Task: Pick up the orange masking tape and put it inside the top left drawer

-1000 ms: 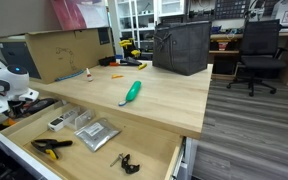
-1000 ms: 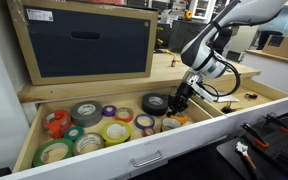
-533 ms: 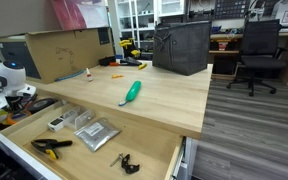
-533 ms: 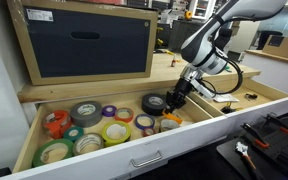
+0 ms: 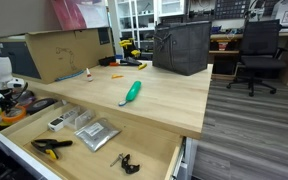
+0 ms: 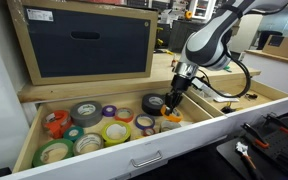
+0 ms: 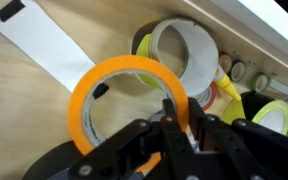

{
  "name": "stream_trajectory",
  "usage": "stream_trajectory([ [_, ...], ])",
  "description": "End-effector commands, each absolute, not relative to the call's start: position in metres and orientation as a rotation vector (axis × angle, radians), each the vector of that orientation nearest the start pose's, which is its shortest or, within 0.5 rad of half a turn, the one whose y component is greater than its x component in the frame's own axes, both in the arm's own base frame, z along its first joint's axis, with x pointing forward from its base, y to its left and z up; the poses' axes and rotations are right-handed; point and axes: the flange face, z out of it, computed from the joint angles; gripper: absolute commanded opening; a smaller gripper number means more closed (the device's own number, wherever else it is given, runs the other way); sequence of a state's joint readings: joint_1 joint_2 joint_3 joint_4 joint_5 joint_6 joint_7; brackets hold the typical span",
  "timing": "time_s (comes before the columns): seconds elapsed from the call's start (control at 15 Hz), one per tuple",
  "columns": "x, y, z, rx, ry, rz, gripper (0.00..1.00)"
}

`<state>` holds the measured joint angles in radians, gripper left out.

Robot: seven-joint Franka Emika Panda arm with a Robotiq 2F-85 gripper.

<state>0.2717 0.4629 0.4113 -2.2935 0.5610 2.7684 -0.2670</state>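
The orange masking tape, clenched in the gripper, hangs above the top left drawer crowded with tape rolls.

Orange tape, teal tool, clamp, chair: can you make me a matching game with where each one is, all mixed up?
Things:
1. orange tape
2. teal tool
3. clamp
4. chair

Places:
A. lying on the benchtop
B. standing on the floor
C. held in the gripper
D. in the drawer with the silver pouch

Pairs: 1-C, 2-A, 3-D, 4-B
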Motion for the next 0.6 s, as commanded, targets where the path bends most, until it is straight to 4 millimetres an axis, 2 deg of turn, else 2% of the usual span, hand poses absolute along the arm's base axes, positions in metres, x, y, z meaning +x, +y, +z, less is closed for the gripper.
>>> stream_trajectory([
  [0.0, 0.3898, 0.3127, 0.1608, -2.754, -0.618, 0.192, 0.05],
  [0.53, 0.3843, 0.3037, 0.1624, -2.803, -0.752, 0.23, 0.05],
])
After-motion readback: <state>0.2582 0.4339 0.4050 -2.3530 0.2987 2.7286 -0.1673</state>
